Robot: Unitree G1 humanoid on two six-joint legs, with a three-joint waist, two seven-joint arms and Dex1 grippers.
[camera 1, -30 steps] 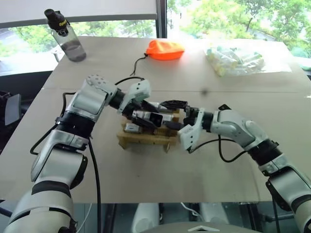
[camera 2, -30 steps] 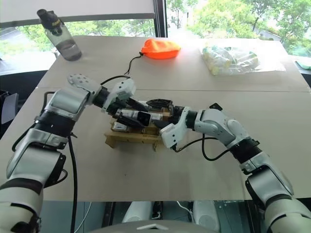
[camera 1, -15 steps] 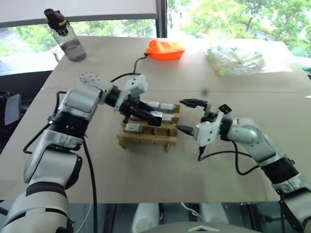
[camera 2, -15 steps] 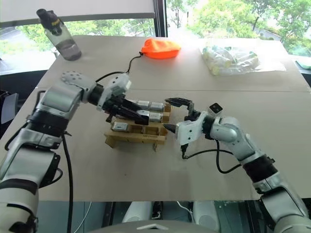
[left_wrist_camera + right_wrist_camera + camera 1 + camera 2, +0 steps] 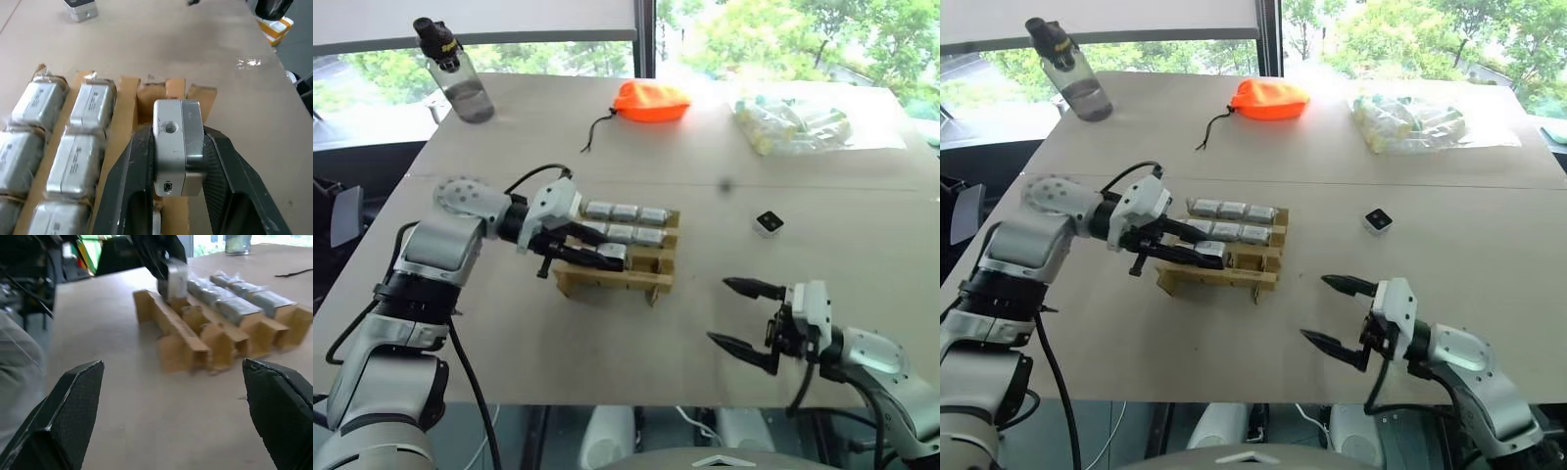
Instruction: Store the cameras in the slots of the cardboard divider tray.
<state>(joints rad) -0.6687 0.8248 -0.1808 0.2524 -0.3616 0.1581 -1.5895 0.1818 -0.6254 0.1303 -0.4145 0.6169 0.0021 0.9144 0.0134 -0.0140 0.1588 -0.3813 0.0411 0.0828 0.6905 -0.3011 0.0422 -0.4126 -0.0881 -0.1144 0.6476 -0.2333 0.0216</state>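
The cardboard divider tray [image 5: 651,280] lies mid-table, its two far rows filled with silver-grey cameras [image 5: 626,212]. My left gripper [image 5: 607,257] is shut on one more camera [image 5: 177,142], held over the tray's near rows, just above the slots. In the right wrist view that held camera [image 5: 172,278] hangs at the tray's [image 5: 195,340] far-left end. Another camera [image 5: 767,223], black lens face up, lies loose on the table to the right of the tray. My right gripper [image 5: 718,311] is open and holds nothing. It hovers near the table's front edge, right of the tray.
A water bottle [image 5: 455,73] stands at the far left. An orange pouch [image 5: 649,100] with a cord lies at the far middle. A clear bag of pale tubes [image 5: 793,122] lies at the far right. The table's front edge is close under my right gripper.
My right gripper has pulled back from the tray to the near right, staying open. My left gripper has closed on the camera and shifted it a little to the near left over the tray.
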